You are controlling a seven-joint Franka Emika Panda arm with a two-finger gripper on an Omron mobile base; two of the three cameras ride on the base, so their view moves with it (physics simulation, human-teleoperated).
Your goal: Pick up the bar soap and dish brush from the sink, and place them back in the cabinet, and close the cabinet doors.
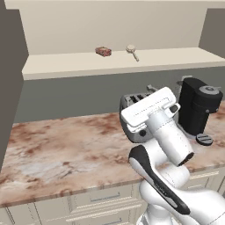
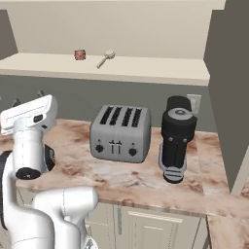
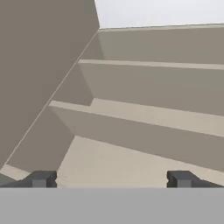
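Note:
The reddish-brown bar soap [image 1: 103, 51] [image 2: 80, 55] lies on the lowest shelf of the open cabinet [image 1: 66, 66] [image 2: 146, 70]. The dish brush [image 1: 132, 51] [image 2: 106, 58] lies just to its right, cream head toward the back. The cabinet doors stand open, one at the left edge [image 1: 11, 88] and one at the right edge [image 2: 228, 87]. My gripper [image 3: 111, 179] is open with nothing between its fingers. It points up at the beige upper shelves [image 3: 153, 113], well below and in front of the soap and brush. The sink is out of view.
A grey four-slot toaster [image 2: 120, 133] [image 1: 132, 103] and a black coffee machine [image 2: 177, 138] [image 1: 200, 110] stand on the marble counter [image 1: 66, 145] under the cabinet. Cream drawers [image 1: 101, 200] run below the counter's front edge.

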